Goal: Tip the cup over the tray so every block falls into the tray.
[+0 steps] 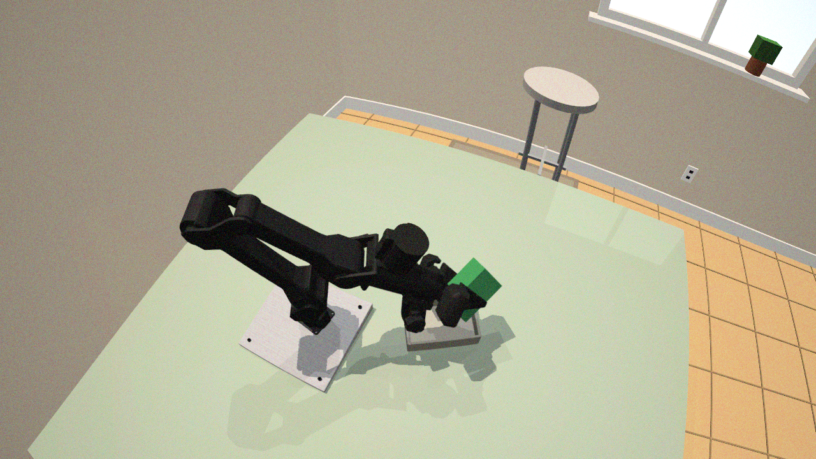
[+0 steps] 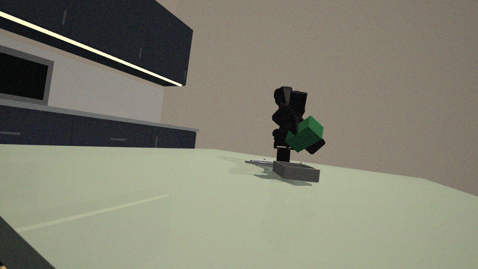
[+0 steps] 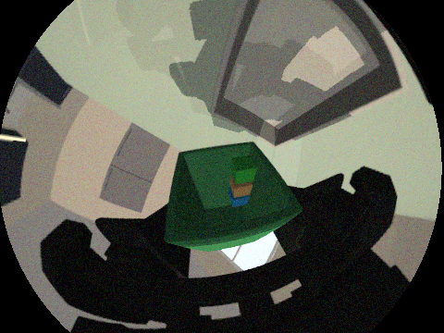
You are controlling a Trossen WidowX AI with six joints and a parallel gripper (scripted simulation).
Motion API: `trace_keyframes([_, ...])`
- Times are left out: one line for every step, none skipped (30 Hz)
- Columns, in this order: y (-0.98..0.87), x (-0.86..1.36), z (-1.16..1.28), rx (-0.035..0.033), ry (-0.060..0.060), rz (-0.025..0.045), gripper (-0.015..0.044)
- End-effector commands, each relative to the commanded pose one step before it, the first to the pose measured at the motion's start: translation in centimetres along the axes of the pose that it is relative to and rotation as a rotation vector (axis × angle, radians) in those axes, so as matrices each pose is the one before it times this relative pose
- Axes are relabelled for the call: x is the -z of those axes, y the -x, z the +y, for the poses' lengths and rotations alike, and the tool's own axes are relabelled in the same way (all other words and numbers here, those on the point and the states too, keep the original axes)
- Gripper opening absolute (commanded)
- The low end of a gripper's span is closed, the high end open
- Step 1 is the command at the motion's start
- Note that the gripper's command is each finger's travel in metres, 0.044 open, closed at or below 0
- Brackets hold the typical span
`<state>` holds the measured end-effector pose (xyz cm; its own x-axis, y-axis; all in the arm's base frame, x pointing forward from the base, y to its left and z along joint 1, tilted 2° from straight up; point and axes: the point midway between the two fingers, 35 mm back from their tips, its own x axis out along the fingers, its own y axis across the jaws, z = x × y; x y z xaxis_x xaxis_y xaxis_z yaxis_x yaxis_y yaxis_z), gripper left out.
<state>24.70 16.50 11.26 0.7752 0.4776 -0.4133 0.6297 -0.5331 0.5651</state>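
Wrist view: Three small blocks, green [image 3: 244, 172], orange [image 3: 241, 189] and blue [image 3: 240, 201], show in a close row inside the cup.
Cup: Deep green, square-sided and open-mouthed, the cup [image 1: 478, 278] [image 2: 306, 133] [image 3: 224, 224] is held tilted in the air, higher than the tray and apart from it.
Claw: Black, the claw [image 1: 473, 288] [image 2: 306, 138] [image 3: 220, 185] is closed on the cup, a finger at either side.
Tray: Gray-brown and shallow, the tray [image 1: 444, 343] [image 2: 302, 175] [image 3: 342, 101] sits flat, low walls around a paler floor.
Counter: Pale green and glossy, the counter [image 1: 582, 387] [image 2: 233, 227] [image 3: 116, 79] carries shadows and soft reflections.
Base plate: Brushed metal, the plate [image 1: 268, 347] [image 2: 255, 162] lies beneath the black arm [image 1: 291, 231] [image 2: 283, 117].
Window side: A round-topped stool [image 1: 561, 88] stands on orange tile [image 1: 730, 342]; a potted plant [image 1: 764, 52] occupies the sill.
Kitchen side: Dark cabinets [image 2: 150, 36] hang above a glowing light strip [image 2: 90, 49] against a pale wall.
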Motion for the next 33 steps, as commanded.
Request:
trace_keyframes([-0.030,0.030,0.101,-0.00651,-0.0784,0.00063,0.0000])
trace_keyframes([-0.007,0.000,-0.003,0.00000,-0.0219,0.00000,0.0000])
trace_keyframes([-0.007,0.000,-0.003,0.00000,-0.0219,0.00000,0.0000])
trace_keyframes([-0.007,0.000,-0.003,0.00000,-0.0219,0.00000,0.0000])
trace_keyframes([-0.007,-0.001,-0.003,0.00000,-0.0219,0.00000,0.0000])
trace_keyframes([-0.007,-0.001,-0.003,0.00000,-0.0219,0.00000,0.0000])
trace_keyframes([-0.007,-0.001,-0.003,0.00000,-0.0219,0.00000,0.0000])
trace_keyframes([-0.007,-0.001,-0.003,0.00000,-0.0219,0.00000,0.0000])
trace_keyframes([-0.007,-0.001,-0.003,0.00000,-0.0219,0.00000,0.0000])
trace_keyframes([-0.007,-0.001,-0.003,0.00000,-0.0219,0.00000,0.0000])
trace_keyframes([-0.007,-0.001,-0.003,0.00000,-0.0219,0.00000,0.0000])
trace_keyframes([-0.007,0.000,-0.004,0.00000,-0.0218,0.00000,0.0000])
trace_keyframes([-0.007,0.000,-0.004,0.00000,-0.0218,0.00000,0.0000])
trace_keyframes([-0.007,0.000,-0.004,0.00000,-0.0218,0.00000,0.0000])
trace_keyframes([-0.007,0.000,-0.004,0.00000,-0.0218,0.00000,0.0000])
trace_keyframes([-0.007,0.000,-0.004,0.00000,-0.0218,0.00000,0.0000])
trace_keyframes([-0.007,0.000,-0.004,0.00000,-0.0218,0.00000,0.0000])
trace_keyframes([-0.007,-0.001,-0.004,0.00000,-0.0218,0.00000,0.0000])
trace_keyframes([-0.007,-0.001,-0.004,0.00000,-0.0218,0.00000,0.0000])
trace_keyframes([-0.007,-0.001,-0.004,0.00000,-0.0218,0.00000,0.0000])
trace_keyframes([-0.006,-0.001,-0.003,0.00000,-0.0182,0.00000,0.0000])
trace_keyframes([-0.004,0.000,-0.002,0.00000,-0.0109,0.00000,0.0000])
trace_keyframes([-0.001,0.000,-0.001,0.00000,-0.0036,0.00000,0.0000])
trace_keyframes([0.000,0.000,0.000,0.00000,0.0000,0.00000,0.0000])
trace_keyframes([0.000,0.000,0.000,0.00000,0.0000,0.00000,0.0000])
trace_keyframes([0.000,0.000,0.000,0.00000,0.0000,0.00000,0.0000])
trace_keyframes([-0.003,0.000,-0.001,-0.00013,0.0000,0.00130,0.0000])
trace_keyframes([-0.008,0.001,-0.002,-0.00038,0.0000,0.00390,0.0000])
trace_keyframes([-0.012,0.002,-0.003,-0.00064,0.0000,0.00650,0.0000])
trace_keyframes([-0.012,0.002,-0.003,-0.00079,0.0000,0.00799,0.0000])
trace_keyframes([-0.008,0.002,-0.003,-0.00080,0.0000,0.00800,0.0000])
trace_keyframes([-0.005,0.002,-0.003,-0.00080,0.0000,0.00799,0.0000])
trace_keyframes([-0.002,0.002,-0.002,-0.00080,0.0000,0.00799,0.0000])
